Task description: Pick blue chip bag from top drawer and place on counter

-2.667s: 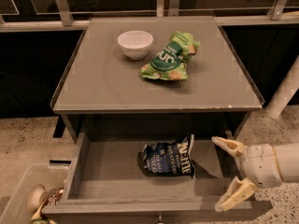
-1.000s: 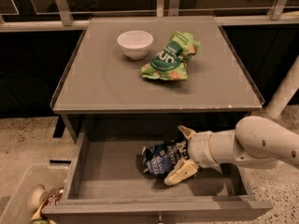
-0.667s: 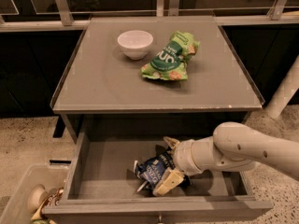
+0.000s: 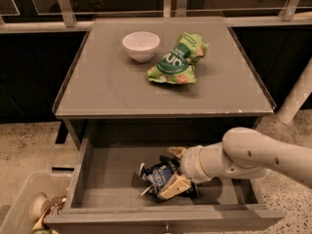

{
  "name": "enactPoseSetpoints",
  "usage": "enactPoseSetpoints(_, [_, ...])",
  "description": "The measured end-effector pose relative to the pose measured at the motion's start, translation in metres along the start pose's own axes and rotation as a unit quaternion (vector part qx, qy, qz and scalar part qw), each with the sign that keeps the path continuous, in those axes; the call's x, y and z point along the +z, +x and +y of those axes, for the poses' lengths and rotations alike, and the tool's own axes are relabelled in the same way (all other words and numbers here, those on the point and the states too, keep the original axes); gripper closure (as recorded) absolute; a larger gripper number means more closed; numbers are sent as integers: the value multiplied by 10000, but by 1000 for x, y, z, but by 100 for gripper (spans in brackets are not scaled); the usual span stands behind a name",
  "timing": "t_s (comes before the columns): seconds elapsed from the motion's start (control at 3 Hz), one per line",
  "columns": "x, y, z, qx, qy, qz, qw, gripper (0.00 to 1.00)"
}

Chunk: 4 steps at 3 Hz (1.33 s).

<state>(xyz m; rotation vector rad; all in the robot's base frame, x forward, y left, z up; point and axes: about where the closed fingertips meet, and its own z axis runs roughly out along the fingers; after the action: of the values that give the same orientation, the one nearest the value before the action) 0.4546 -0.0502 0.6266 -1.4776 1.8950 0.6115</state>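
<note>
The top drawer point(image 4: 92, 199) is pulled open below the counter point(image 4: 107, 87). The blue chip bag point(image 4: 160, 175) lies crumpled on the drawer floor near its middle. My gripper point(image 4: 175, 170) reaches in from the right, low inside the drawer, with one finger point(image 4: 173, 186) at the bag's front and the other at its back. The fingers are closing on the bag, which is not yet squeezed between them. The white arm point(image 4: 253, 155) crosses the drawer's right side and hides part of it.
A white bowl point(image 4: 141, 45) and a bright green snack bag point(image 4: 178, 60) sit on the counter toward the back. A pale plastic bin point(image 4: 22, 204) with small items stands on the floor at the lower left. A white post point(image 4: 297, 94) stands to the right.
The gripper has moved from the drawer's right end leftward into the drawer and begun to close around the blue chip bag, which has shifted left and crumpled.
</note>
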Motion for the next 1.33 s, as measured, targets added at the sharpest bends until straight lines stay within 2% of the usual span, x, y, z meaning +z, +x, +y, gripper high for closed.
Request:
enactPoseSetpoints(1.0, [0,0,0,0,0,0,10000,88])
enactPoseSetpoints(1.33, [-4,-4,1,-23,-56,-83,9999,100])
